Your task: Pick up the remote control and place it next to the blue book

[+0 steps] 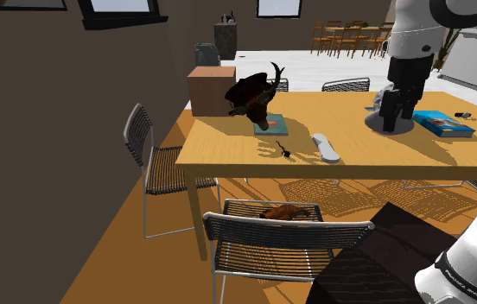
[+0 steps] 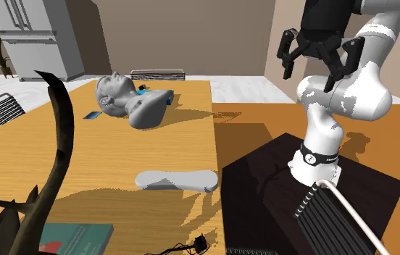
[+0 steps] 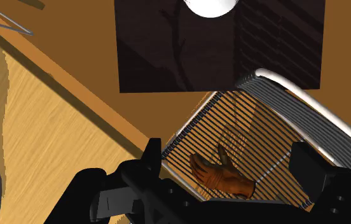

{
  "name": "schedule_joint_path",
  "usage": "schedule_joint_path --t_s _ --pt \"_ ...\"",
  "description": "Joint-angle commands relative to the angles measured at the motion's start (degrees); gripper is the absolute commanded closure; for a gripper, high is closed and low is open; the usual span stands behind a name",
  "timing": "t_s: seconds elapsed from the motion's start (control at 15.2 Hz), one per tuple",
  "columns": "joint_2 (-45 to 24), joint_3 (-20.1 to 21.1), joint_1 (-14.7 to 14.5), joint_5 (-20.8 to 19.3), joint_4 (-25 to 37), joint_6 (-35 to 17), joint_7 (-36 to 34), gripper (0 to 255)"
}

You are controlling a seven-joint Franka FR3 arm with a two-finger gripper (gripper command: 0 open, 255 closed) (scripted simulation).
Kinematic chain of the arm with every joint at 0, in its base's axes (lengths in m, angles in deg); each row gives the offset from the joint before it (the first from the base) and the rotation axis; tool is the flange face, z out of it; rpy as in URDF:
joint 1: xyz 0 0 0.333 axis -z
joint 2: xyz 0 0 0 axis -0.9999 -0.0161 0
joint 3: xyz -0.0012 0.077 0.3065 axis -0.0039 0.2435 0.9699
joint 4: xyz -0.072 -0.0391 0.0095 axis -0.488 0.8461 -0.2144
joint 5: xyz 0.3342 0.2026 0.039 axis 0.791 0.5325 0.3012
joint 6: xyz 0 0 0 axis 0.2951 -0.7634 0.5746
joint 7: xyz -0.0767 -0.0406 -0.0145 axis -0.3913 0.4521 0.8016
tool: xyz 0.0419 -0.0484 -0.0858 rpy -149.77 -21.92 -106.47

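The pale grey remote control [image 1: 325,147] [image 2: 177,180] lies flat near the table's front edge. The blue book [image 1: 442,123] lies farther along the table toward the shoulder view's right, beyond a grey bust [image 1: 382,118] [image 2: 133,101]; a blue corner of the book [image 2: 92,115] peeks out beside the bust. My black gripper [image 1: 392,119] [image 2: 320,65] [image 3: 228,151] hangs high above the table's front edge, open, with nothing between its fingers. Its wrist view looks down at a chair seat and the table edge [image 3: 72,102].
A dark horned sculpture [image 1: 258,95] stands on a teal book [image 1: 273,127] [image 2: 75,239], beside a brown box [image 1: 211,91]. A small black object [image 1: 284,153] lies near the remote. Wire chairs [image 1: 289,237] ring the table; a brown glove [image 3: 222,175] lies on one seat. The dark stand [image 2: 293,195] is close by.
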Motion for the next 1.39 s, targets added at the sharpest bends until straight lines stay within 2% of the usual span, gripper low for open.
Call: schedule_joint_path --t_s 0.0,0.66,1.32 --pt "0.0 0.0 0.0 0.0 0.0 0.0 0.0 0" --pt "-14.9 -2.5 4.8 -0.1 -1.6 -19.5 -6.0 0" --pt "-33.2 -5.7 8.7 0.8 3.7 -35.5 -10.7 0"
